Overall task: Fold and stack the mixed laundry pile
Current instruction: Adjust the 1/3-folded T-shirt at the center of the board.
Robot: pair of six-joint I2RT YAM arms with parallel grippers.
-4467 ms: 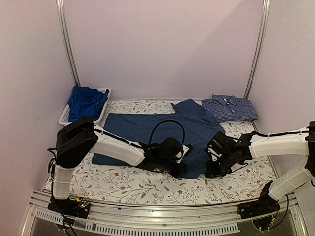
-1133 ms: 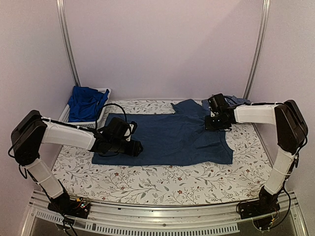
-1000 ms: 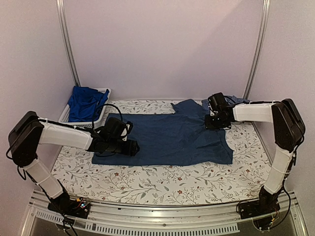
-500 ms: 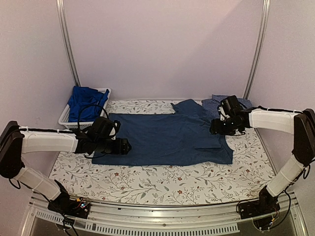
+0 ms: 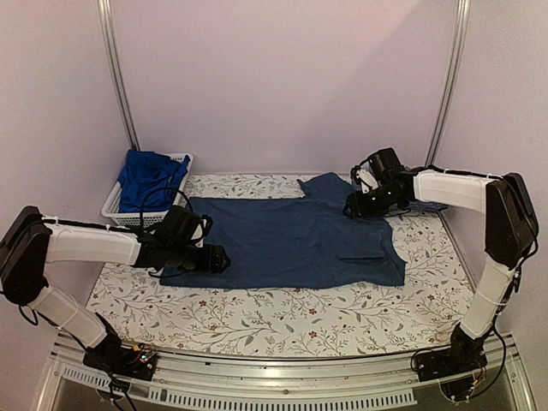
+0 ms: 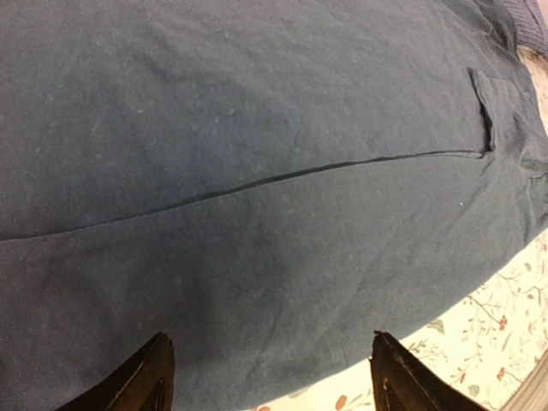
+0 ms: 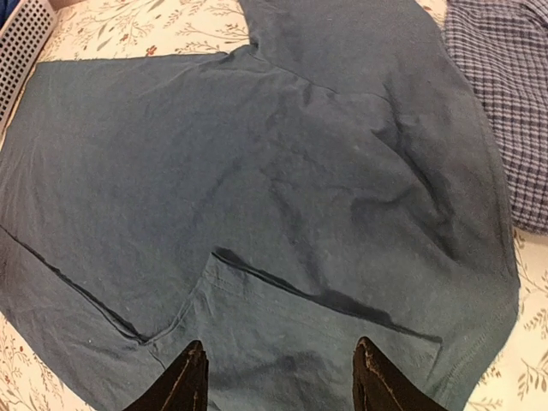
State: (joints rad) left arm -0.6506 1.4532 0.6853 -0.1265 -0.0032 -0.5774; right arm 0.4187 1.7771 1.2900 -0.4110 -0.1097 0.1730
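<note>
While both pairs stand released, the left fingers [image 6: 145, 381] and right fingers [image 7: 190, 377] hang empty over the dark navy T-shirt [image 5: 291, 240], which lies spread on the counter [image 5: 282, 317] beneath them. Risk: a pinch catching only one layer (a folded edge lies just ahead of each pair) would drag the fold askew. The checked shirt [image 7: 505, 111], to the right of the right fingers, could snag.

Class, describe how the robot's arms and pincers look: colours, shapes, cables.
The left arm and right arm have white tubular links and bulky black joints. A thin black cable loops at the left wrist. The left pincer and right pincer have black tapering fingers.
</note>
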